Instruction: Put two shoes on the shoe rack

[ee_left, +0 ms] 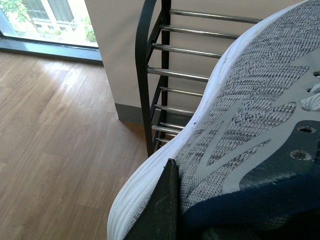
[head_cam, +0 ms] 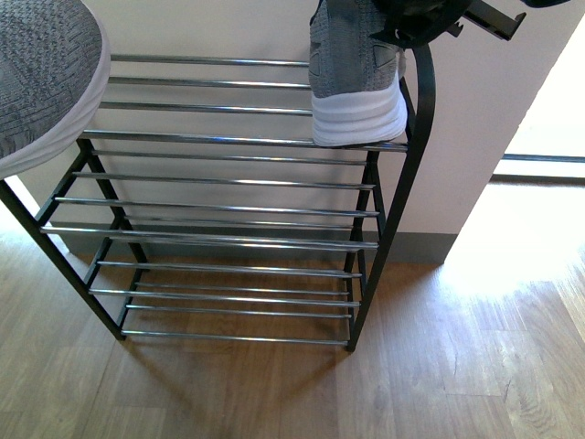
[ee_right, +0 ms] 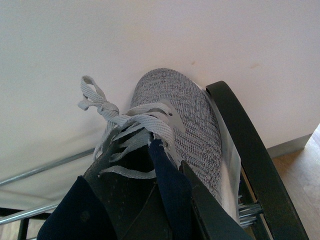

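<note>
Shoes first, front view: the right shoe (head_cam: 352,73) hangs just below the right tool (head_cam: 430,23), heel toward the camera. Its white sole touches the front rods of the rack's (head_cam: 219,187) top shelf, at the end nearest that tool, probably so it settles before being let go. The left shoe (head_cam: 41,78) is off the rack, raised close to the camera, seemingly waiting its turn.

Left wrist view: the left tool (ee_left: 200,222) is pressed together on the left shoe's heel collar. One finger (ee_left: 162,210) lies outside the knit, and the shoe juts away from it toward the rack's side frame.

Right wrist view: the right tool (ee_right: 165,215) pinches the right shoe at its navy collar. The toe points away from it toward the wall (ee_right: 150,35), tight beside the black frame (ee_right: 255,155), and loose laces (ee_right: 135,125) spill just ahead. No brand or writing is readable on either shoe.
</note>
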Controlling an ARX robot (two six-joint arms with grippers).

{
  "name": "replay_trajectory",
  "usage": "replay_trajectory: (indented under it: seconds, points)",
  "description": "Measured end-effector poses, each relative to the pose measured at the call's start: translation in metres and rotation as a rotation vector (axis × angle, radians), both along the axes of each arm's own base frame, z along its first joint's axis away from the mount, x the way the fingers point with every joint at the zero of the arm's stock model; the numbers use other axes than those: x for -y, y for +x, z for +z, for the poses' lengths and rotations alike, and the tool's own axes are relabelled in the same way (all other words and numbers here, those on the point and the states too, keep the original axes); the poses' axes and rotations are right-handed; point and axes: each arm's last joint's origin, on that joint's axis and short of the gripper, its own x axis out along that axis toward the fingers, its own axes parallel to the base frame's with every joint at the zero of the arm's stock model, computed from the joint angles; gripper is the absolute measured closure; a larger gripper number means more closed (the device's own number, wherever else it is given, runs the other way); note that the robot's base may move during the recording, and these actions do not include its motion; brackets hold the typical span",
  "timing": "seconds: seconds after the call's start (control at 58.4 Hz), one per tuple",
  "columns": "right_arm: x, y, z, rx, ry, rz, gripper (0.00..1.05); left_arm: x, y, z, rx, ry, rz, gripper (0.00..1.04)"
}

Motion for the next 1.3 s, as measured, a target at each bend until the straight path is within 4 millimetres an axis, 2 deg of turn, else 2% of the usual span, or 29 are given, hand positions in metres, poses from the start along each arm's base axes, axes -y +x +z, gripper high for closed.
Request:
replay_trajectory:
  seconds: [0.257, 0.445, 0.599, 0.805, 1.062, 1.302]
  points:
    - [-0.001, 0.003, 0.000, 0.013, -0.022, 0.018, 1.01, 0.000, 0.000, 0.000, 0.000, 0.000, 0.000, 1.03]
    - [-0.001, 0.004, 0.005, 0.048, -0.037, 0.036, 0.73, 0.000, 0.000, 0.000, 0.000, 0.000, 0.000, 1.03]
    - [0.001, -0.005, 0.018, 0.071, -0.033, 0.091, 0.38, 0.000, 0.000, 0.000, 0.000, 0.000, 0.000, 1.03]
    - [0.005, -0.022, 0.032, 0.104, -0.025, 0.135, 0.09, 0.000, 0.000, 0.000, 0.000, 0.000, 0.000, 1.03]
    - [0.021, -0.054, 0.057, 0.182, -0.025, 0.203, 0.09, 0.000, 0.000, 0.000, 0.000, 0.000, 0.000, 1.03]
    - [0.054, -0.101, 0.084, 0.294, -0.068, 0.277, 0.09, 0.000, 0.000, 0.000, 0.000, 0.000, 0.000, 1.03]
